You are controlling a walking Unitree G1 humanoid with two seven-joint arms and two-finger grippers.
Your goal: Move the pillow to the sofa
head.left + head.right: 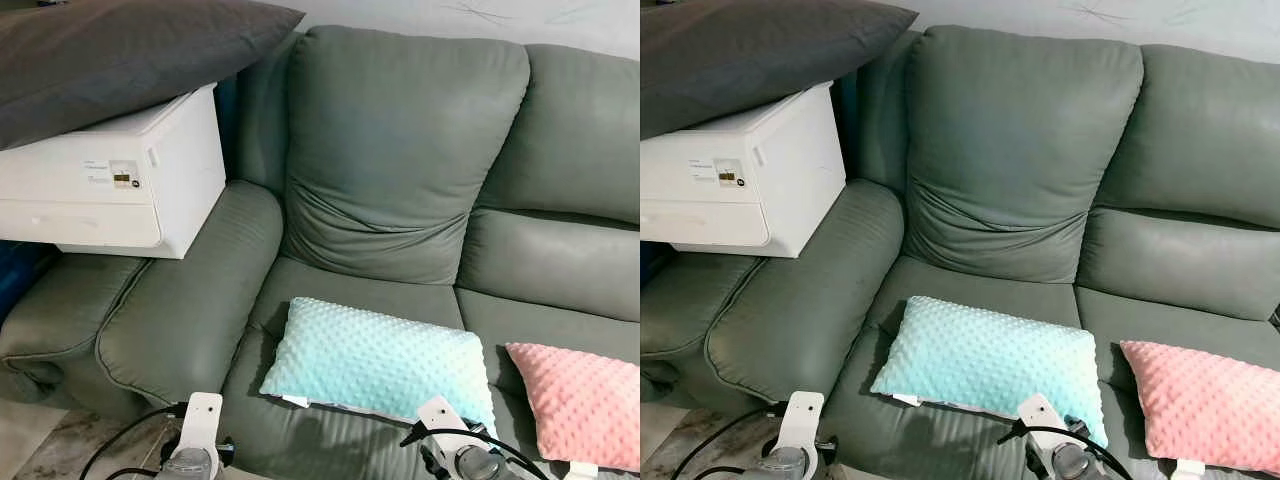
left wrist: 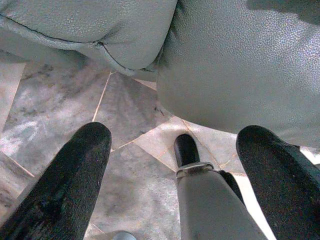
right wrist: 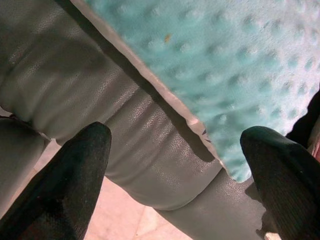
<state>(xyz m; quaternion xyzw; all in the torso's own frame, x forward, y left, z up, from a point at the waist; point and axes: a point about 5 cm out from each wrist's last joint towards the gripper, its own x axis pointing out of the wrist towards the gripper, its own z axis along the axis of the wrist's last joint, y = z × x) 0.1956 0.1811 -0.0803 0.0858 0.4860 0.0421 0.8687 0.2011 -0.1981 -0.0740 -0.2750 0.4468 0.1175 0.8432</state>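
A light blue dotted pillow [image 1: 375, 360] lies flat on the seat of the grey-green sofa [image 1: 400, 150], near its front edge. A pink dotted pillow [image 1: 580, 405] rests on the seat to its right. My right gripper [image 3: 175, 150] is open, held low in front of the sofa's edge, with the blue pillow [image 3: 240, 65] just beyond its fingertips and nothing between them. My left gripper [image 2: 172, 150] is open too, pointing down at the floor before the sofa's front. Both wrists show at the bottom edge of the eye views.
A white printer [image 1: 120, 180] sits on the sofa's left armrest with a dark grey pillow [image 1: 110, 50] on top. Marble floor tiles [image 2: 65, 100] lie in front of the sofa. My own leg [image 2: 210, 200] stands below the left gripper.
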